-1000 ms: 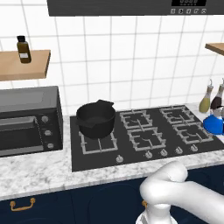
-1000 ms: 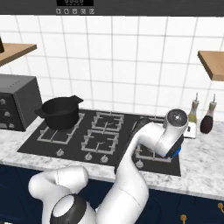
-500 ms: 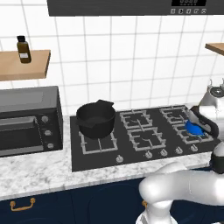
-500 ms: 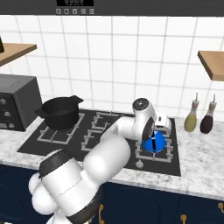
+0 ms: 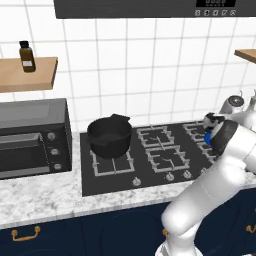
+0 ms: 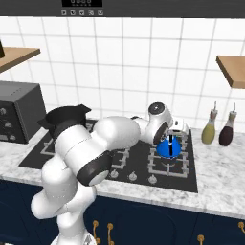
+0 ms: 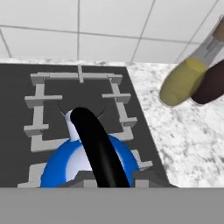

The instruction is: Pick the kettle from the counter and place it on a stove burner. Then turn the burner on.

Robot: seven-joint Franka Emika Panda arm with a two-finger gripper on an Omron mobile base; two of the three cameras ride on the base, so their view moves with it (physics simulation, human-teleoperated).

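Note:
The small blue kettle [image 6: 168, 148] hangs low over the right column of the black cooktop, by the rear right stove burner [image 7: 74, 105]. My gripper [image 6: 168, 135] is shut on its thin black arched handle [image 7: 98, 148]. In the hand view the blue body [image 7: 61, 164] sits just below my fingertips [image 7: 144, 177], over the grate's near bars. Whether it touches the grate I cannot tell. From the left base view a sliver of the kettle [image 5: 207, 137] shows behind my forearm. The marble counter [image 6: 215, 162] lies right of the cooktop.
A big black pot [image 5: 110, 136] stands on the rear left burner. A toaster oven [image 5: 30, 137] sits at the far left. Two slim bottles [image 6: 209, 130] [image 6: 227, 130] stand on the counter right of the stove. Burner knobs [image 6: 133, 177] line the cooktop's front edge.
My arm has carried the kettle left from the stove's right edge, in over the right burners. Over the last half second it moved back toward the rear right burner.

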